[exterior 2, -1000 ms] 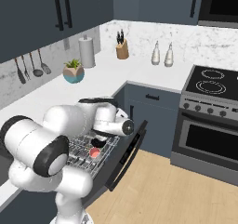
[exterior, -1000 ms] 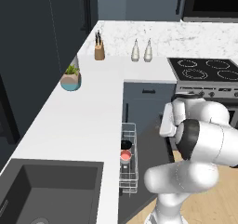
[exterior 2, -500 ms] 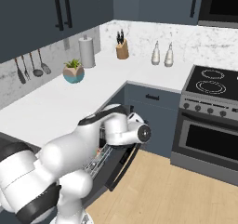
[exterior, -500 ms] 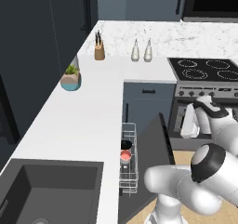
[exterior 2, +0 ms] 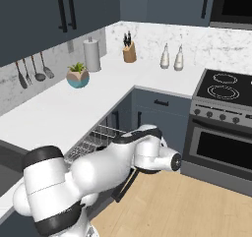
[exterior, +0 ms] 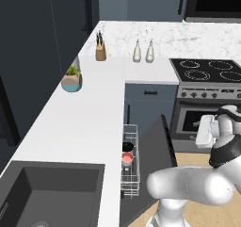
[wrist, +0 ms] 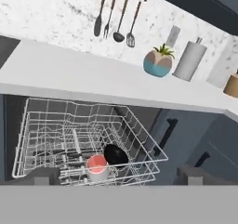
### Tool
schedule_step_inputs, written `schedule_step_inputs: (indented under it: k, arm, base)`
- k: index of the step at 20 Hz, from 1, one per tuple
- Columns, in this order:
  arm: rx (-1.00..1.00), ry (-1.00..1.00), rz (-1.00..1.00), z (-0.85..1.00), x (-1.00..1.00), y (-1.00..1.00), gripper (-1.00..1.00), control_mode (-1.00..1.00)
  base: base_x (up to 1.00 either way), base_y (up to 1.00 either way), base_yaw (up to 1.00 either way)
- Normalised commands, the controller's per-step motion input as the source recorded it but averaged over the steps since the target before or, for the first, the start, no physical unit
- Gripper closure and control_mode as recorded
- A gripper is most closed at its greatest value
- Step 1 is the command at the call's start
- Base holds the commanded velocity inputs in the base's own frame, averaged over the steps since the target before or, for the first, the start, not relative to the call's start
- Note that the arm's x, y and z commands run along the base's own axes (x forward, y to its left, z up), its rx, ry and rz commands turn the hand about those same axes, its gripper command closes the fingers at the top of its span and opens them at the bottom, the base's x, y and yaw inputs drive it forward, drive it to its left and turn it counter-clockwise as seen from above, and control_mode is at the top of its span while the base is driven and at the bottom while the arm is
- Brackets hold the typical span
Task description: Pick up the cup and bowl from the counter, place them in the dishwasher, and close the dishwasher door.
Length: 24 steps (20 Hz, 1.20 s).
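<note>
Cup (wrist: pixel 97 165) and bowl (wrist: pixel 115 154) sat in the rack (wrist: pixel 56 121), arm had swung back off it, fingers (wrist: pixel 39 176) open and empty, door (exterior: pixel 153 160) left to close.

No legible text, label, brand, number or sign anywhere.

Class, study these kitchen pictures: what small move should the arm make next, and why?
Probably bring the open tool under the lowered dishwasher door to lift it shut, since the cup and bowl already sit in the rack.
</note>
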Motion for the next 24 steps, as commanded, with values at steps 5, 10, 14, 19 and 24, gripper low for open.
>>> schedule_step_inputs:
  k: [5, 10, 14, 19, 24]
  arm:
    - [0.16, -0.01, 0.29, -0.82, 0.13, -0.26, -1.00, -1.00]
    - [0.09, -0.05, 0.27, -0.47, 0.20, -0.48, -1.00, -1.00]
    - [0.05, -0.13, 0.13, -0.33, 0.14, -0.50, -1.00, -1.00]
    - [0.00, -0.27, 0.01, -0.68, 0.21, -0.08, -1.00, -1.00]
    - [0.01, -0.19, 0.00, -0.77, 0.61, 0.07, -1.00, -1.00]
  base:
    - [0.00, 0.00, 0.00]
    - [0.00, 0.00, 0.00]
    - [0.00, 0.00, 0.00]
    - [0.00, 0.00, 0.00]
    - [0.00, 0.00, 0.00]
